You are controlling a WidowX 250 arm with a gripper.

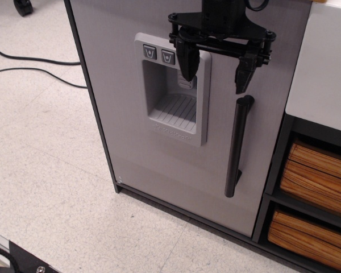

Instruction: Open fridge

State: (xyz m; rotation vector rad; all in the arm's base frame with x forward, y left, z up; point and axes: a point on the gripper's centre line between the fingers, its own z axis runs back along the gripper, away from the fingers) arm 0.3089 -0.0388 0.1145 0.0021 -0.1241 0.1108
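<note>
- Bottom left corner of frame: edge of a black mount or base plate [23,259], partly cropped, can't tell what it belongs to.
- Speckled off-white floor [40,170] fills the left half; black cables [34,67] run across it at upper left.
- Toy fridge with a light grey door and black body [131,148] takes the centre of frame, door shut flush, no gap visible along the edge.
- Grey moulded water dispenser recess [173,102] sits centre-left on the door, button icons along its top.
- Vertical black bar handle [237,145] runs right of the recess, near the door's right edge.
- White cabinet with wooden-fronted drawers [318,170] stands at the right edge, just beside the fridge.
- Black two-finger gripper [217,71] hangs at upper centre, fingers spread wide, nothing between them. Left-in-frame finger overlaps the recess top; right-in-frame finger ends just above the handle's top end.
- Step, my read: approach/alignment ahead of the grasp. Handle not yet captured.
- Next move likely needs: shift toward frame right so the bar sits between the fingers, drop lower along the handle, close on it, then pull in an arc around the far-side hinge.
- Risk: the finger hovering above the bar end could land on top of it instead of straddling.
</note>
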